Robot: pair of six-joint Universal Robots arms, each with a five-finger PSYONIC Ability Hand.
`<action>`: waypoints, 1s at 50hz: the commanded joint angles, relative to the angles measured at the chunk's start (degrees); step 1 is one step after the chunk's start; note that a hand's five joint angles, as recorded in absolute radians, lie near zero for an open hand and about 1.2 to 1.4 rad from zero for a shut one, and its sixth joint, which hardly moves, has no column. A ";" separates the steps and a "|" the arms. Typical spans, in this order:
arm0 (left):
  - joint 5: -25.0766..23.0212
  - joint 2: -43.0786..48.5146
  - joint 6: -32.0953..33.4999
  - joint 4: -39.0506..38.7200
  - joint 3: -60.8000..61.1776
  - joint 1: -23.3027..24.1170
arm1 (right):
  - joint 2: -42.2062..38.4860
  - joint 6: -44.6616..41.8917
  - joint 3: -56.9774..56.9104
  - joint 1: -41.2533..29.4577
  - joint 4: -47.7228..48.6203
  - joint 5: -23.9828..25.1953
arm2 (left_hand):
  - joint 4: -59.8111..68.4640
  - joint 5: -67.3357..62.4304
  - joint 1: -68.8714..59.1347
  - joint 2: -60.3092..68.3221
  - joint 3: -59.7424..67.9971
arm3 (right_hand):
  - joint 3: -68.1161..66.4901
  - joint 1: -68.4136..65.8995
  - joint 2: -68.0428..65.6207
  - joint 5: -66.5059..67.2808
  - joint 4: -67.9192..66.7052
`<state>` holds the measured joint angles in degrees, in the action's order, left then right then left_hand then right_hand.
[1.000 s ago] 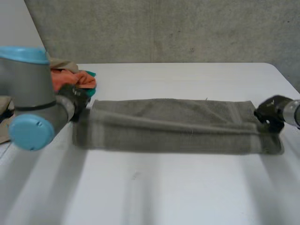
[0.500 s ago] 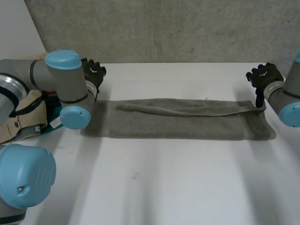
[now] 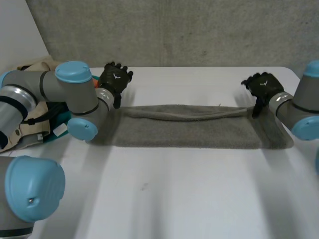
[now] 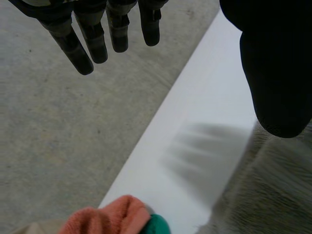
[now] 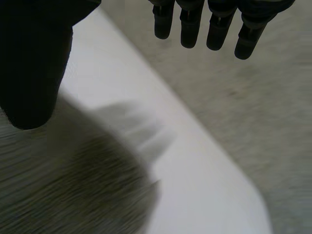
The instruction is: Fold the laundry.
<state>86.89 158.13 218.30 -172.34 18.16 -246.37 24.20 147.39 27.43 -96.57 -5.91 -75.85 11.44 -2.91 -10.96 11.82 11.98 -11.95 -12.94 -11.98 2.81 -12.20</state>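
A grey towel (image 3: 189,130) lies folded lengthwise across the middle of the white table (image 3: 164,199), its doubled edge along the far side. My left hand (image 3: 115,79) hovers just beyond the towel's far left corner, open and holding nothing. In the left wrist view its fingers (image 4: 92,41) are straight and the towel (image 4: 280,195) lies under the thumb. My right hand (image 3: 262,87) hangs over the far right corner, also open. The right wrist view has its fingers (image 5: 209,24) spread above the table edge, with the towel (image 5: 63,187) below the thumb.
A heap of other laundry (image 3: 35,117), beige, orange and teal, sits at the table's left behind my left arm; its orange cloth (image 4: 109,222) lies near the towel's left end. A concrete floor shows beyond the table's far edge.
Both hands carried the towel's near edge over to the far edge, let go and opened. They have since drifted slightly inward.
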 commanded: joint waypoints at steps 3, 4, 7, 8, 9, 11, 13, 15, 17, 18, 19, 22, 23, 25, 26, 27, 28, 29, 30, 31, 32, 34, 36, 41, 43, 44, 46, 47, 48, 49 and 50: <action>4.25 0.08 -3.05 0.07 -4.80 0.10 | -10.57 6.33 -13.36 -0.81 14.44 -8.88 | -1.44 2.91 0.96 -1.82 -1.98 | 1.95 2.94 1.98 -2.81 2.20; 4.43 -0.36 -3.49 0.16 -4.37 0.02 | -10.66 6.33 -13.89 -0.90 13.56 -9.05 | -1.44 2.91 0.96 -1.82 -1.98 | 1.95 2.94 1.98 -2.81 2.20; 4.61 -2.82 -4.90 0.51 -1.12 -0.16 | -8.91 6.59 -13.11 -0.73 8.47 -9.49 | -1.44 2.91 0.96 -1.82 -1.98 | 1.95 2.94 1.98 -2.81 2.20; 4.52 -3.69 -5.16 0.43 -0.15 -0.16 | -7.95 6.68 -12.41 -0.64 7.15 -9.49 | -1.44 2.91 0.96 -1.82 -1.98 | 1.95 2.94 1.98 -2.81 2.20; 4.34 -4.48 -5.43 0.34 0.90 -0.33 | -6.89 6.94 -11.45 -0.37 5.83 -9.23 | -1.44 2.91 0.96 -1.82 -1.98 | 1.95 2.94 1.98 -2.81 2.20; 3.56 -6.51 -6.39 -0.01 4.07 -0.51 | -3.47 8.08 -7.58 0.24 3.01 -8.01 | -1.44 2.91 0.96 -1.82 -1.98 | 1.95 2.94 1.98 -2.81 2.20; 2.59 -7.65 -6.83 -0.63 5.82 -0.51 | -0.92 8.43 -4.51 0.42 1.69 -6.43 | -1.44 2.91 0.96 -1.82 -1.98 | 1.95 2.94 1.98 -2.81 2.20; 1.62 -9.32 -7.45 -1.16 8.37 -0.60 | 3.21 8.52 0.85 0.77 -0.42 -4.23 | -1.44 2.91 0.96 -1.82 -1.98 | 1.95 2.94 1.98 -2.81 2.20; 1.36 -10.29 -7.97 -1.16 10.13 -0.69 | 6.28 8.35 4.89 1.03 -1.74 -2.65 | -1.44 2.91 0.96 -1.82 -1.98 | 1.95 2.94 1.98 -2.81 2.20; 1.01 -11.25 -8.50 -1.16 11.79 -0.77 | 8.91 8.35 8.65 1.38 -2.52 -1.42 | -1.44 2.91 0.96 -1.82 -1.98 | 1.95 2.94 1.98 -2.81 2.20; 1.09 -11.69 -8.85 -1.16 12.51 -0.78 | 9.98 8.35 10.26 1.56 -2.88 -0.71 | -1.44 2.91 0.96 -1.82 -1.98 | 1.95 2.94 1.98 -2.81 2.20; 0.92 -13.27 -9.82 -1.07 15.05 -1.13 | 12.27 8.96 14.04 1.13 -3.23 2.70 | -1.44 2.91 0.96 -1.82 -1.98 | 1.95 2.94 1.98 -2.81 2.20; 0.91 -13.63 -10.00 -1.07 15.58 -1.30 | 12.36 9.31 14.31 0.86 -3.41 3.51 | -1.44 2.91 0.96 -1.82 -1.98 | 1.95 2.94 1.98 -2.81 2.20; 0.91 -14.25 -10.53 -1.16 16.64 -1.48 | 12.10 10.45 14.40 -0.02 -4.02 4.65 | -1.44 2.91 0.96 -1.82 -1.98 | 1.95 2.94 1.98 -2.81 2.20; 0.83 -14.60 -10.70 -1.07 17.34 -1.57 | 11.40 11.59 14.05 -0.98 -4.46 5.27 | -1.44 2.91 0.96 -1.82 -1.98 | 1.95 2.94 1.98 -2.81 2.20; 0.74 -14.95 -10.79 -1.07 17.61 -1.65 | 10.96 12.12 13.62 -1.42 -4.55 5.27 | -1.44 2.91 0.96 -1.82 -1.98 | 1.95 2.94 1.98 -2.81 2.20; 0.65 -15.13 -10.88 -1.07 17.96 -1.65 | 10.35 12.65 13.09 -1.95 -4.55 5.27 | -1.44 2.91 0.96 -1.82 -1.98 | 1.95 2.94 1.98 -2.81 2.20; 0.65 -15.30 -10.97 -1.07 18.14 -1.74 | 9.56 13.09 12.30 -2.48 -4.47 5.19 | -1.44 2.91 0.96 -1.82 -1.98 | 1.95 2.94 1.98 -2.81 2.20; 0.74 -15.65 -10.97 -0.98 18.75 -1.83 | 7.90 13.79 10.47 -3.44 -4.47 5.01 | -1.44 2.91 0.96 -1.82 -1.98 | 1.95 2.94 1.98 -2.81 2.20; 0.83 -15.83 -10.97 -0.98 19.01 -1.92 | 6.93 13.88 9.40 -3.88 -4.47 5.01 | -1.44 2.91 0.96 -1.82 -1.98 | 1.95 2.94 1.98 -2.81 2.20; 0.83 -15.92 -10.97 -0.89 19.28 -1.92 | 5.96 14.06 8.17 -4.32 -4.47 4.83 | -1.44 2.91 0.96 -1.82 -1.98 | 1.95 2.94 1.98 -2.81 2.20; 0.83 -16.44 -11.05 -0.81 20.24 -2.01 | 2.81 14.24 4.32 -5.81 -4.55 4.14 | -1.44 2.91 0.96 -1.82 -1.98 | 1.95 2.94 1.98 -2.81 2.20; 0.65 -16.80 -10.97 -0.72 20.86 -2.09 | 0.60 14.41 1.67 -6.69 -4.47 3.34 | -1.44 2.91 0.96 -1.82 -1.98 | 1.95 2.94 1.98 -2.81 2.20; 0.65 -17.67 -11.14 -0.63 22.53 -2.09 | -7.73 16.60 -9.99 -8.72 -0.79 -0.52 | -1.44 2.91 0.96 -1.82 -1.98 | 1.95 2.94 1.98 -2.81 2.20; 0.65 -17.85 -11.14 -0.72 22.80 -2.09 | -11.17 16.87 -14.05 -9.60 2.11 -1.58 | -1.44 2.91 0.96 -1.82 -1.98 | 1.95 2.94 1.98 -2.81 2.20; 0.65 -17.85 -11.23 -0.80 22.80 -2.01 | -13.02 16.70 -16.16 -9.86 3.95 -2.28 | -1.44 2.91 0.96 -1.82 -1.98 | 1.95 2.94 1.98 -2.81 2.20; 0.83 -18.03 -11.58 -0.63 22.71 -1.92 | -18.03 15.56 -22.06 -9.78 9.58 -5.18 | -1.44 2.91 0.96 -1.82 -1.98 | 1.95 2.94 1.98 -2.81 2.20; 0.83 -18.11 -11.76 -0.63 22.71 -1.92 | -19.18 15.12 -23.64 -9.86 10.47 -6.23 | -1.44 2.91 0.96 -1.82 -1.98 | 1.95 2.94 1.98 -2.81 2.20; 0.83 -18.20 -11.93 -0.54 22.71 -1.83 | -19.71 14.77 -24.96 -9.95 10.74 -7.11 | -1.44 2.91 0.96 -1.82 -1.98 | 1.95 2.94 1.98 -2.81 2.20; 0.91 -18.46 -12.37 -0.37 22.80 -1.66 | -19.63 14.68 -25.41 -10.04 11.17 -8.95 | -1.44 2.91 0.96 -1.82 -1.98 | 1.95 2.94 1.98 -2.81 2.20; 0.91 -18.55 -12.63 -0.19 22.88 -1.57 | -19.19 14.76 -24.98 -10.04 11.44 -9.57 | -1.44 2.91 0.96 -1.82 -1.98 | 1.95 2.94 1.98 -2.81 2.20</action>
<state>87.61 140.16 206.87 -173.00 40.92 -248.36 10.14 163.42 9.93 -106.25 -0.90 -79.26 11.44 -2.91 -10.96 11.82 11.98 -11.95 -12.94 -11.98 2.81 -12.20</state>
